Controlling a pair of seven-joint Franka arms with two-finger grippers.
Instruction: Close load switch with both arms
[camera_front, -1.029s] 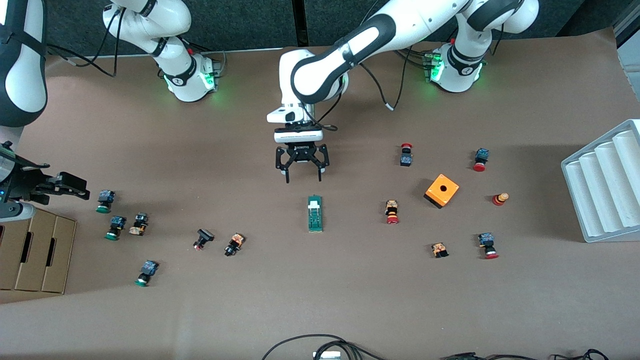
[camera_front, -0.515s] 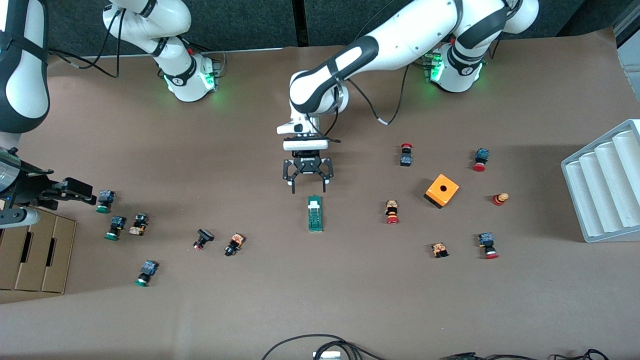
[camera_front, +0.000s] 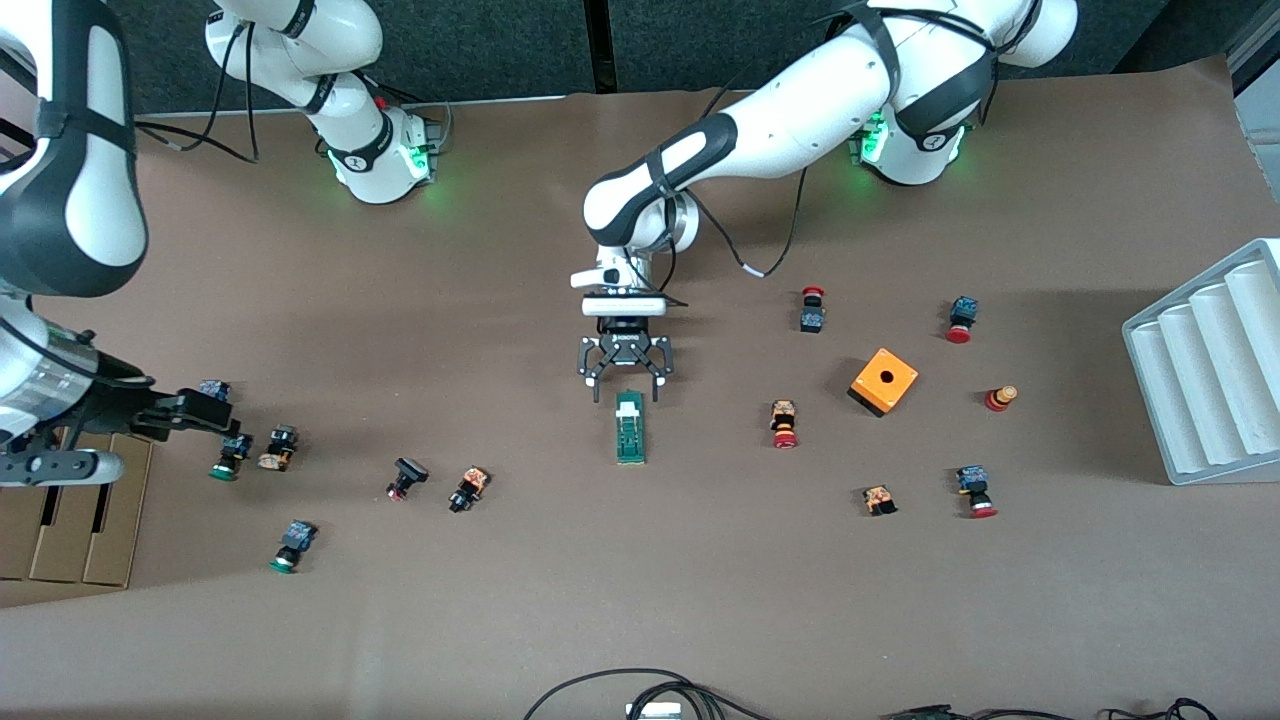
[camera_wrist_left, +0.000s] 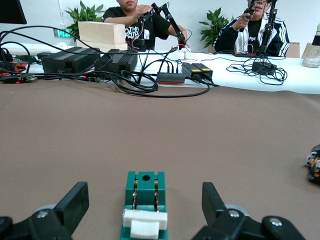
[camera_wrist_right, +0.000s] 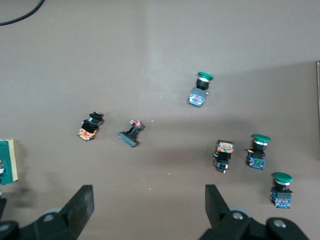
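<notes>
The switch (camera_front: 630, 427) is lying flat near the middle of the table (camera_front: 640, 600), its long axis running toward the front camera and its white lever (camera_front: 628, 407) at the end farther from that camera. It is judged to be light, rigid plastic with smooth sides, so it is likely to be slid or tipped if the lever is pressed without the body being pinned. The long green flanks are being offered as the best place for a hold, with the lever left free for the other arm.

The left gripper (camera_front: 626, 381) is being held low just over the lever end, its fingers (camera_wrist_left: 75, 202) spread wide and empty, one to either side of the block in the left wrist view. The fingertips are not touching the table.

The right gripper (camera_front: 190, 410) is being held over the green-capped buttons (camera_wrist_right: 256, 152) toward the right arm's end of the table, well apart from the switch, jaws likewise parted and holding nothing. One button beneath it is being partly covered in the front view. In the right wrist view only a corner of the switch is being shown at the frame edge. The lever's position, and how far it must travel, is hard to make out.
</notes>
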